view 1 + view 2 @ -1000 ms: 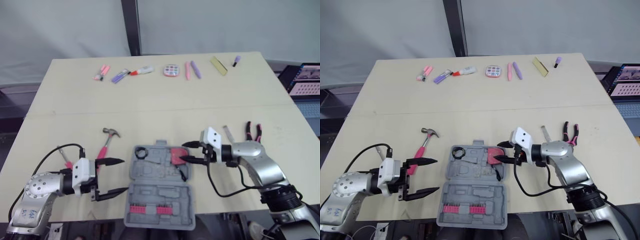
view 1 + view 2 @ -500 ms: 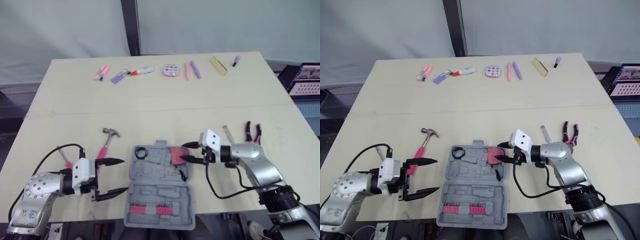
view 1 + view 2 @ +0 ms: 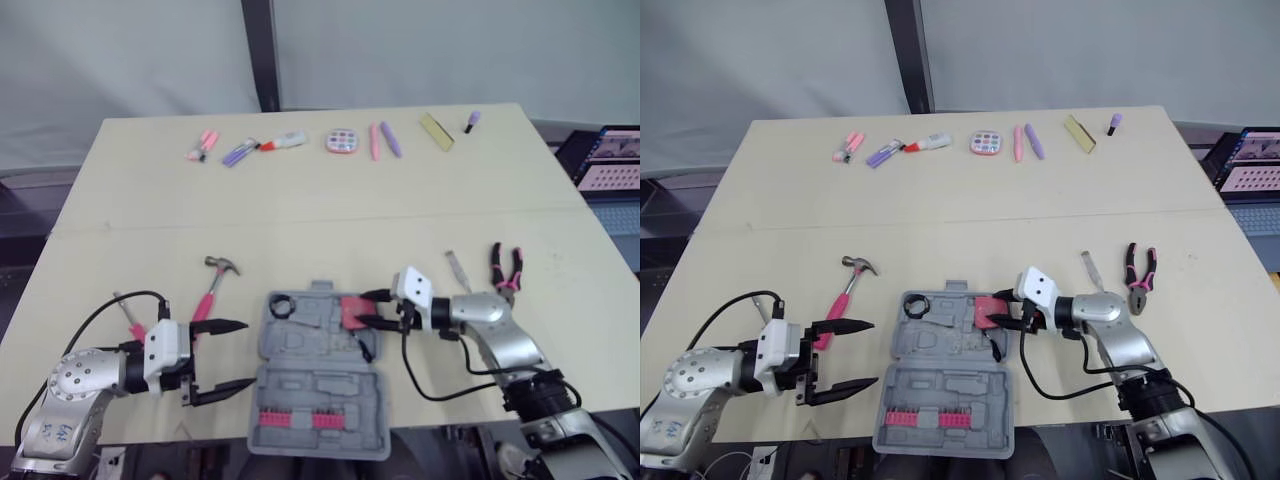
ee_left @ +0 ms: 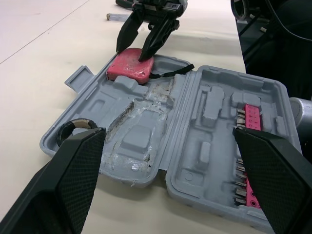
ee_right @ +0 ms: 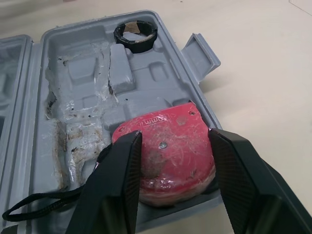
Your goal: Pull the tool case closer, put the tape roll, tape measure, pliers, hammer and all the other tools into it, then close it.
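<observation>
Scuffed red tape measure (image 5: 163,141) in the open grey tool case (image 3: 310,385).
It lies in the case's far right corner, black strap trailing, under the fingertips of the right gripper (image 3: 363,308); the left gripper (image 3: 240,353) hangs spread wide just left of the case.

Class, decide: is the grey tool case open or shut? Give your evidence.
Open: the tool case lies spread flat, both moulded halves facing up, with the pink bit strip exposed.
</observation>
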`<state>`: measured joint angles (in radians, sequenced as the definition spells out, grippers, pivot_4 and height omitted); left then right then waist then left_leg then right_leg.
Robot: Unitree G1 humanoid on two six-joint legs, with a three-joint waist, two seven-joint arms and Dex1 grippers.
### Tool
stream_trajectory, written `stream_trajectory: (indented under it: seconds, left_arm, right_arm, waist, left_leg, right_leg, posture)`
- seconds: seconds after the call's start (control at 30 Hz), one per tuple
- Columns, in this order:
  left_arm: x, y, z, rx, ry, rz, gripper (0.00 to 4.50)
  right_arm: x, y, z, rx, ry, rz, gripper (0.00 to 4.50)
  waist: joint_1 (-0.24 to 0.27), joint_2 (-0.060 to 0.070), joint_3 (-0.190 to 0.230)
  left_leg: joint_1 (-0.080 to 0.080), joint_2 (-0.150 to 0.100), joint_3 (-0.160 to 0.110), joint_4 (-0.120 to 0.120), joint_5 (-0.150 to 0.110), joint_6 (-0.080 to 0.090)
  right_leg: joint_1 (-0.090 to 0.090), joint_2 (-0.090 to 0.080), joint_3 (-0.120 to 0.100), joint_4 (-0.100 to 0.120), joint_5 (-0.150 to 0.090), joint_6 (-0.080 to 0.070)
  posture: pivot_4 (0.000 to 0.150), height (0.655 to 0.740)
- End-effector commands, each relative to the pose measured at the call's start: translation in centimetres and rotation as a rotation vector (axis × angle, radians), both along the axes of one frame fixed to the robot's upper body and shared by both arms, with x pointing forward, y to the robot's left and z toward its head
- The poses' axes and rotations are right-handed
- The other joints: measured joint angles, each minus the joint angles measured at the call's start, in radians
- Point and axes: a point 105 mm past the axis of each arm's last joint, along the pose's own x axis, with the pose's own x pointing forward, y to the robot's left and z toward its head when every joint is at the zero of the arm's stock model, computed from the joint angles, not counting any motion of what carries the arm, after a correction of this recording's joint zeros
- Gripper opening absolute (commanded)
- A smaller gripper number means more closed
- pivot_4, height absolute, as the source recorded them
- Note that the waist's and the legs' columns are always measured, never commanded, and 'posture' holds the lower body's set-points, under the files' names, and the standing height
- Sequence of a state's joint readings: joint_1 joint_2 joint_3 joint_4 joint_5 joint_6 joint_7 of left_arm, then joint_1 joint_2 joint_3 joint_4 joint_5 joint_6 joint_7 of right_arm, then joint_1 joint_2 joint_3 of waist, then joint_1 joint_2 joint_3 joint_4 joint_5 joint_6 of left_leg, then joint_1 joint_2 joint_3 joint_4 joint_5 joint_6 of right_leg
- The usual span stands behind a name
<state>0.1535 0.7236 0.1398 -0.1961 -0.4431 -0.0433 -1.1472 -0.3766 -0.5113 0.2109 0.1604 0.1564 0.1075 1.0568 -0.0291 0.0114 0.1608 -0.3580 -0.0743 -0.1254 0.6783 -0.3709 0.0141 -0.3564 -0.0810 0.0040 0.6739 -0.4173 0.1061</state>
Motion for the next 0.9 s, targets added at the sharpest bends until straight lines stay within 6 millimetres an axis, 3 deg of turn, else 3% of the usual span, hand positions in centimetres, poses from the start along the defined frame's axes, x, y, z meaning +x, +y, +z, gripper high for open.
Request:
stream_trajectory:
  seconds: [0.03,0.33,0.9]
  left_arm:
    - [-0.1,0.0,0.9,0.014,-0.038,-0.01,4.5]
    - [0.0,0.0,1.0,0.019,-0.039,-0.011,4.5]
    - [0.0,-0.1,1.1,0.019,-0.037,-0.018,4.5]
  right_arm:
    - [-0.2,0.2,-0.2,0.014,-0.007,-0.003,2.26]
    - [-0.7,0.2,-1.9,0.009,0.021,-0.024,2.26]
    - [-1.1,0.1,-3.3,0.002,0.056,-0.058,2.26]
  waist:
    - [0.0,0.0,0.0]
    - [0.0,0.0,0.0]
    - [0.0,0.0,-0.001]
  left_leg:
    - [0.0,0.0,0.0,0.0,0.0,0.0]
    - [0.001,0.0,0.0,0.0,0.0,0.0]
    - [0.003,0.0,0.0,-0.001,0.0,0.0]
  right_leg:
    - [0.0,0.0,0.0,0.0,0.0,0.0]
    - [0.0,0.0,0.0,0.001,0.0,0.0]
    - [0.001,0.0,0.0,0.001,0.0,0.0]
  posture:
    - [0.15,0.74]
    - [0.15,0.74]
    - [0.15,0.74]
